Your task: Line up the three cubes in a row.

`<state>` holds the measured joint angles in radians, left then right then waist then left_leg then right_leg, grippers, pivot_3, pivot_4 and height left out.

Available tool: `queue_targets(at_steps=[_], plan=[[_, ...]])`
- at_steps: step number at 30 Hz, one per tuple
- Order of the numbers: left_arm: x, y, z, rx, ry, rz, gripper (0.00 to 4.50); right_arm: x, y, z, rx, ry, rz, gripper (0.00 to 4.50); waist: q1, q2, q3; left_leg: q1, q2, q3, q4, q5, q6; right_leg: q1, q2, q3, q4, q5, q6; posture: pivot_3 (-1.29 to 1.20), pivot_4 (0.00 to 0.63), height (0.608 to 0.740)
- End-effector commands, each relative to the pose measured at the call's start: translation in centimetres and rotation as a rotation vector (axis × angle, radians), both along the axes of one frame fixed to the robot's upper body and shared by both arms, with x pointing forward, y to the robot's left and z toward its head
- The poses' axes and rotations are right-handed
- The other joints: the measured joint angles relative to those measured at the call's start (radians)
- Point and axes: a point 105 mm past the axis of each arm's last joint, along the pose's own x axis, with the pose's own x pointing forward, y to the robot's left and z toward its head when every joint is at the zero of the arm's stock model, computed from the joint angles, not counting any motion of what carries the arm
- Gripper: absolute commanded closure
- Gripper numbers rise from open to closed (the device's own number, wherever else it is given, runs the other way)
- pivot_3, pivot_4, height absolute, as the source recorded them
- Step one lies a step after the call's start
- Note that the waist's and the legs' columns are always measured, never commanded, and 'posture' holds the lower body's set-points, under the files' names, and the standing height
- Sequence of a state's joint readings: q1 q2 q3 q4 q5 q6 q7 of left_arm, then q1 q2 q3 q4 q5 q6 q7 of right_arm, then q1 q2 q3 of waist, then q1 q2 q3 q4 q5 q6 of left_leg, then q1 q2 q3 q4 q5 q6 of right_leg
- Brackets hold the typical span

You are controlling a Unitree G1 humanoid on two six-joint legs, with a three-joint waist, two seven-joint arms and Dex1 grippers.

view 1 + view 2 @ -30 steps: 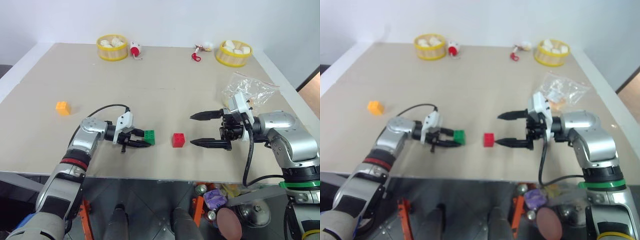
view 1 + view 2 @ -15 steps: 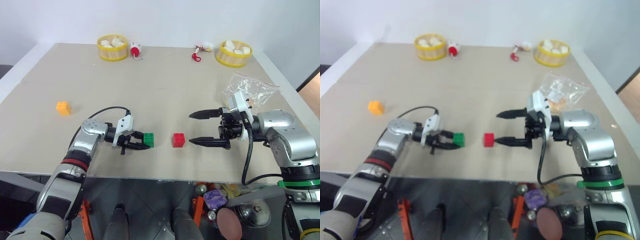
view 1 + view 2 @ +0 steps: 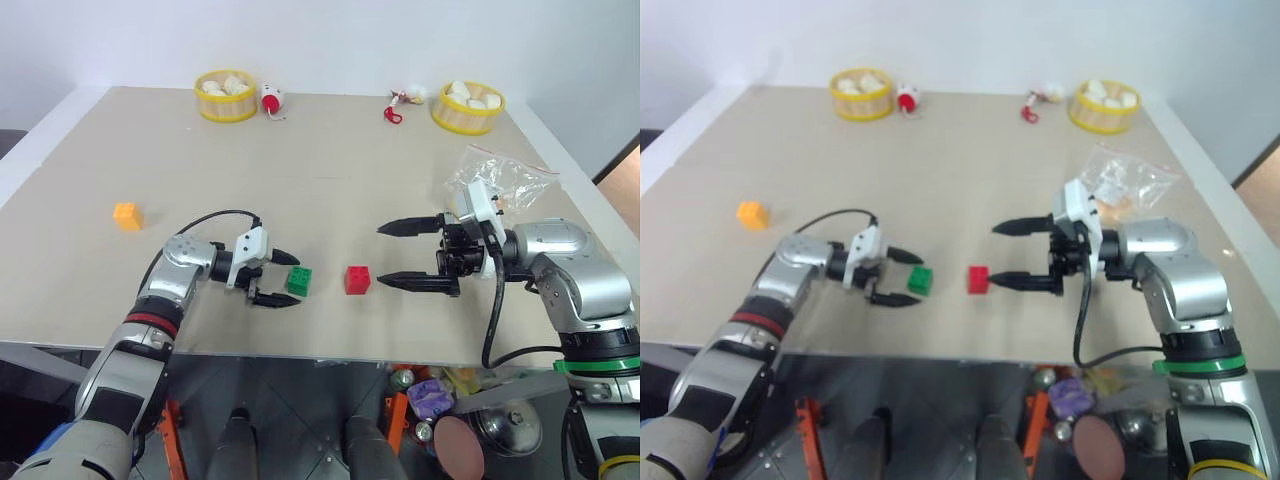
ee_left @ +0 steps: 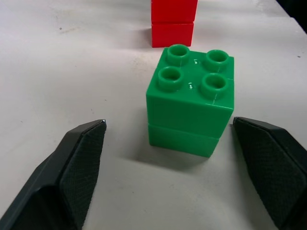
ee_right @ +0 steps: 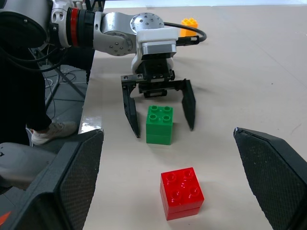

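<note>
The green cube [image 3: 298, 280] stands on the table near the front edge, with the red cube [image 3: 357, 280] a short gap to its right. My left gripper [image 3: 287, 279] is open, its fingers either side of the green cube [image 4: 192, 100] without touching it. The orange-yellow cube [image 3: 126, 215] sits apart at the far left. My right gripper [image 3: 388, 255] hangs open just right of the red cube [image 5: 182, 192], holding nothing.
A clear plastic bag [image 3: 500, 180] lies behind my right arm. Two round yellow baskets [image 3: 225, 95] [image 3: 466, 106] with white pieces stand at the back edge, with small red-and-white items [image 3: 271, 98] [image 3: 395, 106] beside them. The table's front edge [image 3: 320, 355] runs close below the cubes.
My left gripper has opened and let go of the green cube, which now stands free between its fingers. The right arm has not moved.
</note>
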<state>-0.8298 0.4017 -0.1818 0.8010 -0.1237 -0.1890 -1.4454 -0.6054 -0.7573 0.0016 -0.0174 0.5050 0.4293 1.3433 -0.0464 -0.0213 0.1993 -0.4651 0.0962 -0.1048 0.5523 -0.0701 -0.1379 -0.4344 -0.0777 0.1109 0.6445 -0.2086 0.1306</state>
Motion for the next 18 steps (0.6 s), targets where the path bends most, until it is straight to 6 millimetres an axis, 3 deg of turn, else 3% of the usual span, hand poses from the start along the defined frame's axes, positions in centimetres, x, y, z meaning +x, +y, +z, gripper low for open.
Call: queue_targets(at_steps=[1,9,13,18], plan=[[-0.3,1.0,1.4,-0.025,-0.021,-0.003,0.06,0.1,0.3,1.3,0.005,-0.052,0.016,0.0,0.0,0.0,0.0,0.0,0.0,0.0,0.0,0.0,0.0,0.0,0.0,0.0,0.0,0.0,0.0,0.0,0.15,0.74],[-3.4,4.9,4.0,-0.027,0.043,0.005,0.06,0.6,0.5,2.0,0.006,-0.065,0.041,0.0,-0.005,0.0,0.0,0.001,0.001,0.0,-0.003,0.0,0.0,-0.002,0.001,0.0,0.002,-0.001,-0.001,0.0,0.15,0.74],[-3.8,7.8,5.3,-0.071,-0.004,0.163,0.06,0.9,0.8,2.5,0.018,-0.092,0.039,0.0,-0.002,0.0,0.0,0.001,0.001,0.0,-0.002,0.0,0.0,-0.001,0.001,0.0,0.002,-0.001,-0.001,0.0,0.15,0.74],[-4.6,10.7,5.7,-0.162,-0.05,0.416,0.06,2.9,2.3,5.2,0.161,-0.163,-0.057,0.0,-0.009,0.0,0.0,0.001,0.001,0.0,-0.002,0.0,0.0,-0.003,0.001,0.0,0.002,0.0,-0.002,0.0,0.15,0.74]])
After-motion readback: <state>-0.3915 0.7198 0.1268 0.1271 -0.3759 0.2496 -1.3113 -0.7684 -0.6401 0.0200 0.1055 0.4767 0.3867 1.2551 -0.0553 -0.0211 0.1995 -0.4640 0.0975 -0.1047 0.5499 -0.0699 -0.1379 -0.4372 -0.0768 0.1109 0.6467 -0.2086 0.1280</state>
